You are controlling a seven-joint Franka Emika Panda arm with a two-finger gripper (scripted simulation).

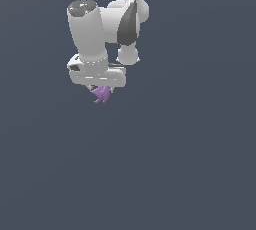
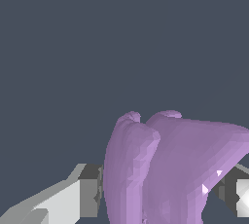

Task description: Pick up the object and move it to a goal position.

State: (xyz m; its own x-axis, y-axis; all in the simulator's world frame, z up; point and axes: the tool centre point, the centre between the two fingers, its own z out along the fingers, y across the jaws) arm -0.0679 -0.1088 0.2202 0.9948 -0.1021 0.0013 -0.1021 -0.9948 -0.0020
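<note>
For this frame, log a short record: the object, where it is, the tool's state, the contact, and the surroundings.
object: light-purple pronged figure
position: just under the white tool, prongs pointing down
tool state: shut on the figure
contact: a finger on either side of the figure in the wrist view
surroundings: plain dark blue-grey; no goal marker visible

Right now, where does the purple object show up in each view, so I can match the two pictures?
Exterior view: the purple object hangs just under the white gripper head, upper middle of the picture, prongs pointing down.
Wrist view: the purple object fills the lower right, sitting between the two fingers.
Shared landmark: the gripper fingers flanking the object; the background is plain dark grey in both.
</note>
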